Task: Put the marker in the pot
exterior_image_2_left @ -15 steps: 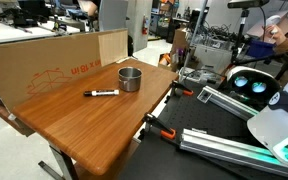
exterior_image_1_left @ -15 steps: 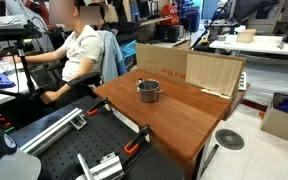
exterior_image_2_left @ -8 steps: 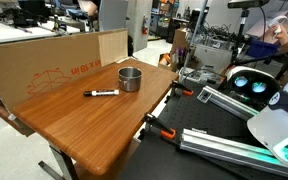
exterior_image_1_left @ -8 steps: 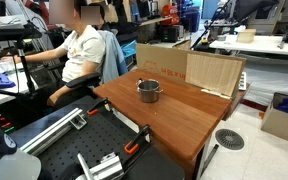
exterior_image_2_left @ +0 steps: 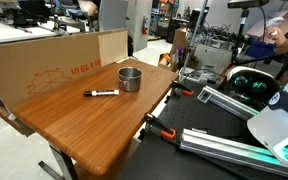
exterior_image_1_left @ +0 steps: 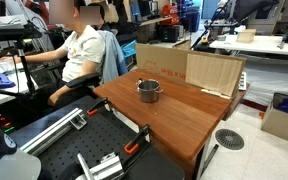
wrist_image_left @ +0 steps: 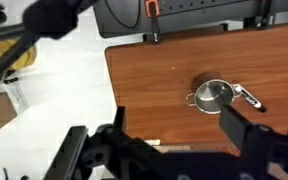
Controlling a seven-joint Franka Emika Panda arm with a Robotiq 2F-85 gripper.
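- Wrist view shows our claw (wrist_image_left: 174, 145) spread wide and empty, well above the table (wrist_image_left: 154, 80), so nothing is held yet
- We see the marker (exterior_image_2_left: 102, 93) lying flat on the wood just beside the pot (exterior_image_2_left: 130, 78), in front of the cardboard box (exterior_image_2_left: 44, 62)
- We judge the round marker may roll or skid away if our fingers close off-centre
- We could also knock the pot aside on the way down, since the two sit so near each other
- Let go at a tilt, the marker might catch the low rim and tip back out
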